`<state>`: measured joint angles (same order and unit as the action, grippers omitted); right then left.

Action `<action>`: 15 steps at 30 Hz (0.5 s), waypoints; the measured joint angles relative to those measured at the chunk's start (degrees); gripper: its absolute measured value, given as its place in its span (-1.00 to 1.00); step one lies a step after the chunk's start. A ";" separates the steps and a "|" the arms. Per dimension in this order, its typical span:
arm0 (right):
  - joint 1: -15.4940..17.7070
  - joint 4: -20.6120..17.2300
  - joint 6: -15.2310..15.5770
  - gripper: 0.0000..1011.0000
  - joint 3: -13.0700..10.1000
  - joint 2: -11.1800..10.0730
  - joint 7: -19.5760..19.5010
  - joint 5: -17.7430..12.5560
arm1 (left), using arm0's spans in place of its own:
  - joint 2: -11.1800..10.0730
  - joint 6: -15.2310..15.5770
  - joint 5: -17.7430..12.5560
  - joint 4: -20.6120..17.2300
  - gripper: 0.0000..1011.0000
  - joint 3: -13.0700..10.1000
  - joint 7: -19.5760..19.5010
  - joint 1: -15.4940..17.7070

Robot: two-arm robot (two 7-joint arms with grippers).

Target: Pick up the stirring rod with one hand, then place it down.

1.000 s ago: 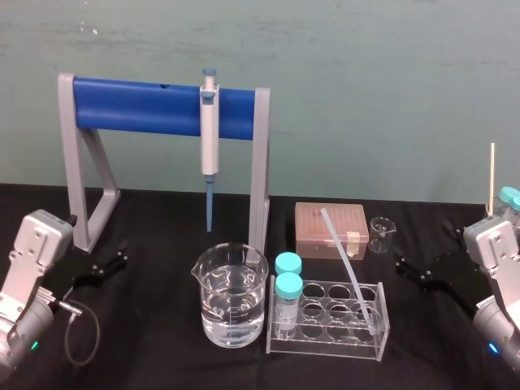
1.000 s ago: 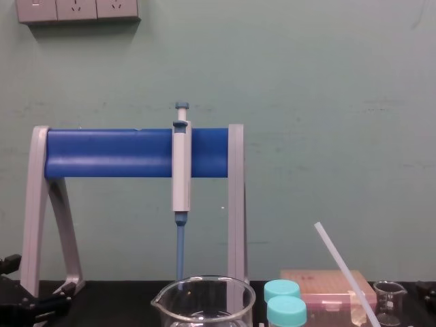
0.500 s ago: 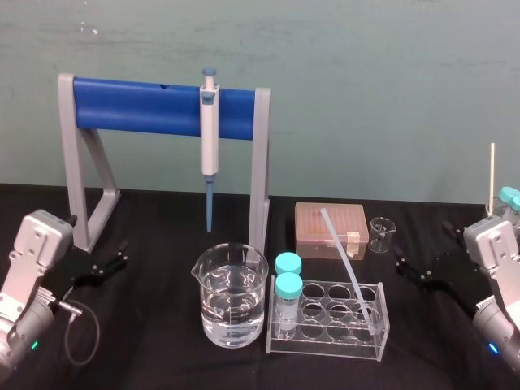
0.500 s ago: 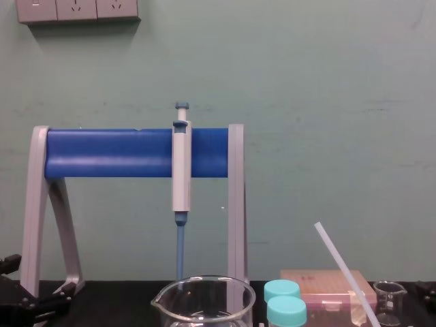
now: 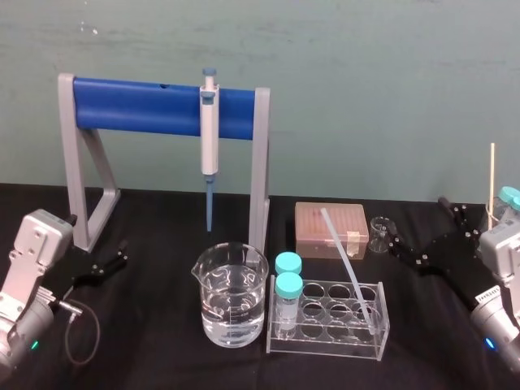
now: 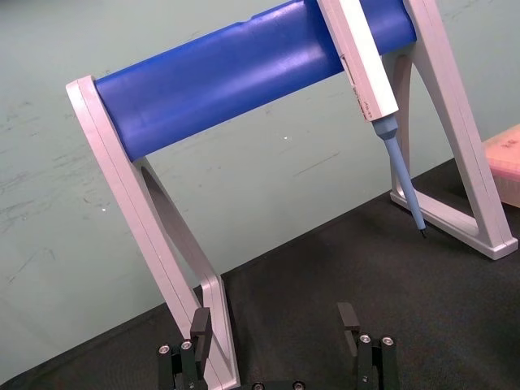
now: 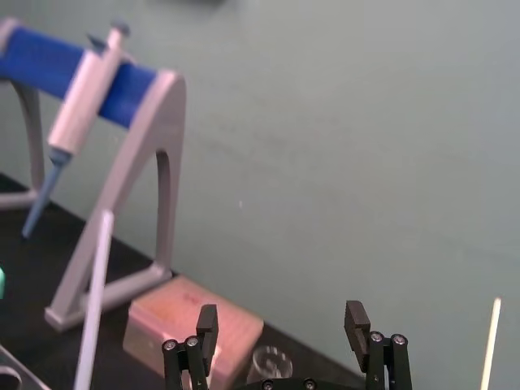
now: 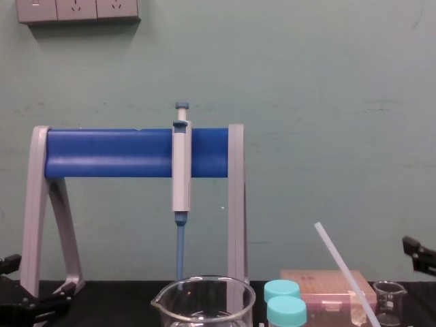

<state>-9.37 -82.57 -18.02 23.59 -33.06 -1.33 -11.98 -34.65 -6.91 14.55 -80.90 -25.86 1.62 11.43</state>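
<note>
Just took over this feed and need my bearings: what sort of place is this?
Most likely a laboratory bench: a pipette hangs on a blue-barred stand, a glass beaker holds clear liquid, and a stirring rod leans in a test tube rack.

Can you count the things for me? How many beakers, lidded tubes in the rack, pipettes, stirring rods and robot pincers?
Beakers: 2, big beaker and small beaker.
Lidded tubes in the rack: 2, back tube and front tube.
Pipettes: 1, the pipette.
Stirring rods: 1, the stirring rod.
Pincers: 2, left pincer and right pincer, both open.
Total: 8.
</note>
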 joint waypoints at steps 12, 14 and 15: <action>1.76 -1.72 -7.58 0.98 -0.77 0.64 2.94 0.79 | 0.00 0.00 0.00 0.00 0.98 0.00 0.00 0.00; 1.53 -1.71 -8.55 0.98 -0.27 0.70 4.73 0.65 | 0.00 0.00 0.00 0.00 0.98 0.00 0.00 0.00; 1.26 -1.63 -9.12 0.98 0.21 0.76 6.30 0.48 | 0.00 0.00 0.00 0.00 0.98 0.00 0.00 0.00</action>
<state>-8.11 -84.19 -27.14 23.81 -32.29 4.97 -11.50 -34.65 -6.91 14.55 -80.90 -25.86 1.62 11.43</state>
